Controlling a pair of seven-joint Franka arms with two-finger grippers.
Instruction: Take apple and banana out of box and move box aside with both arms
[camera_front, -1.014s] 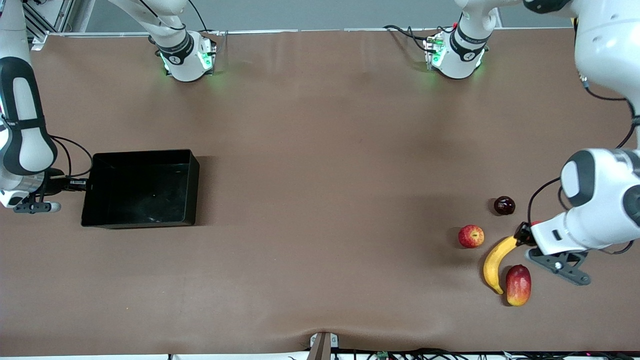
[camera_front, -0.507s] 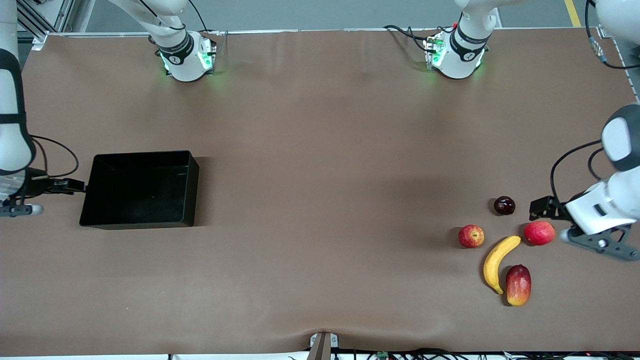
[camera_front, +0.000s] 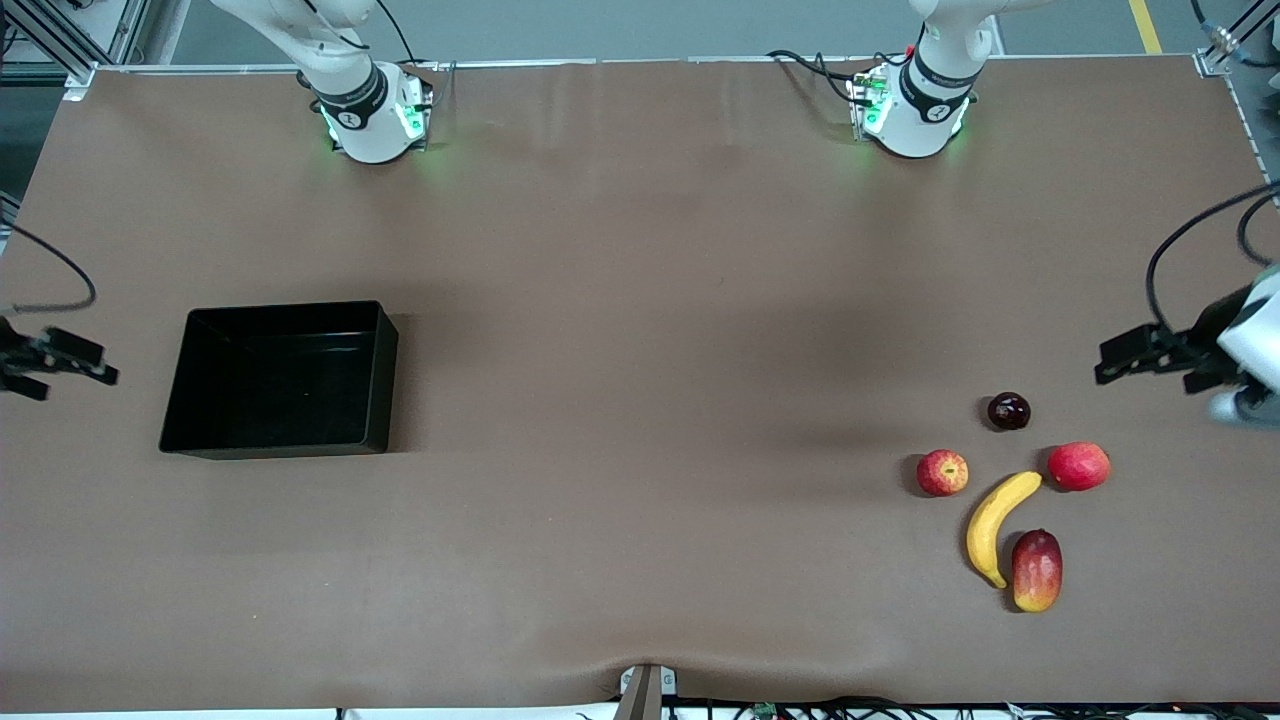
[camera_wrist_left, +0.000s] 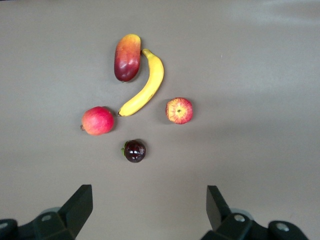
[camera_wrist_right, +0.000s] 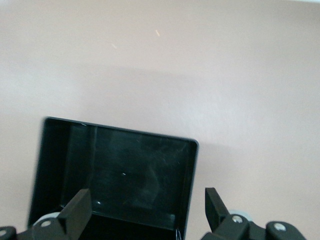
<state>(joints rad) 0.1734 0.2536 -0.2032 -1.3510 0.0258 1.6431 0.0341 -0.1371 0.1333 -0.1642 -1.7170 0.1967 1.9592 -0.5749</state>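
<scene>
The black box (camera_front: 375, 378) stands with nothing in it toward the right arm's end of the table, and its wall (camera_wrist_right: 191, 180) also shows in the right wrist view. My right gripper (camera_front: 95, 362) hangs open and empty over the table beside the box, apart from it; in its wrist view it is (camera_wrist_right: 147, 210). The yellow banana (camera_front: 995, 522) (camera_wrist_left: 145, 85) and the streaked red apple (camera_front: 942, 472) (camera_wrist_left: 179, 110) lie toward the left arm's end. My left gripper (camera_front: 1115, 362) (camera_wrist_left: 149, 207) is open over bare table beside them, holding nothing.
Beside the banana lie a plain red round fruit (camera_front: 1079, 466) (camera_wrist_left: 98, 120), a dark plum (camera_front: 1009, 411) (camera_wrist_left: 134, 150) and a red-yellow mango (camera_front: 1036, 570) (camera_wrist_left: 127, 56). The two arm bases (camera_front: 372, 115) (camera_front: 910, 110) stand along the table edge farthest from the front camera.
My right gripper opened off the box's wall and drew back toward the table's end. My left gripper opened, left the plain red fruit beside the banana and pulled away.
</scene>
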